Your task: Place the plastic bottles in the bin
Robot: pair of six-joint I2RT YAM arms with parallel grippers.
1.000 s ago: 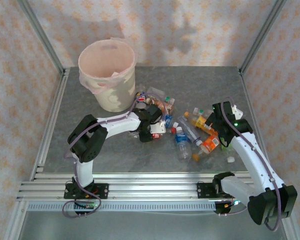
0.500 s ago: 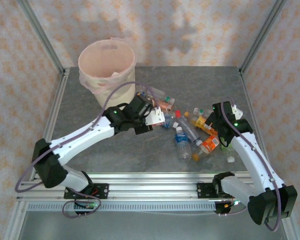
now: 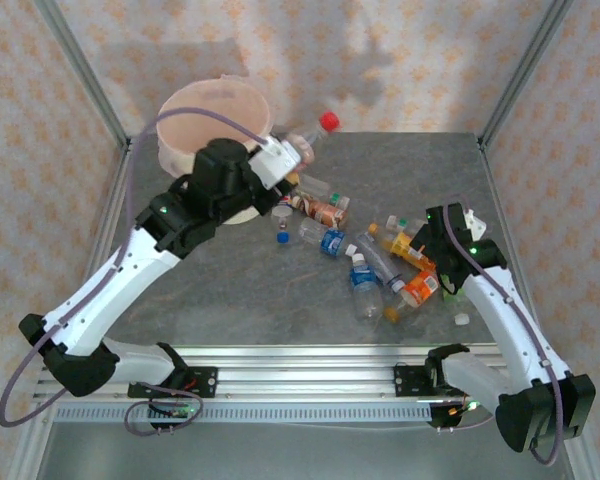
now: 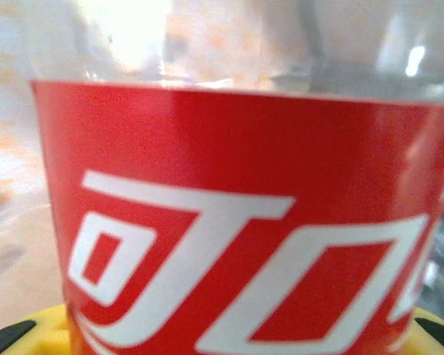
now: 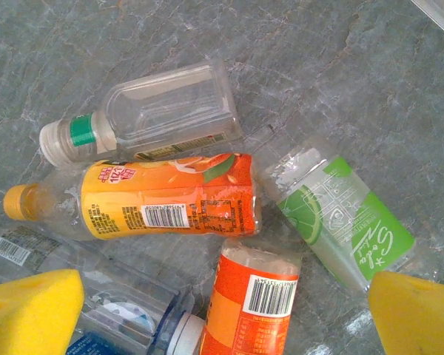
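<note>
My left gripper [image 3: 283, 153] is raised beside the right rim of the bin [image 3: 170, 108], a cream bucket lined with a pink bag. It is shut on a clear bottle [image 3: 308, 138] with a red cap that points right, away from the bin. In the left wrist view that bottle's red label [image 4: 237, 222] sits close up between my yellow pads [image 4: 37, 336]. More plastic bottles [image 3: 365, 285] lie scattered mid-table. My right gripper [image 3: 432, 262] hangs open just above an orange-labelled bottle [image 5: 255, 303], with another orange one [image 5: 163, 203] and a green-labelled one [image 5: 340, 218] beside it.
A loose white cap lies on the grey table. Aluminium cage posts [image 3: 80, 70] and patterned walls close in the table. A metal rail [image 3: 300, 380] runs along the near edge.
My left arm has lifted the red-capped bottle out of the pile and swung it up and back to the bin's rim. The right arm has stayed still.
</note>
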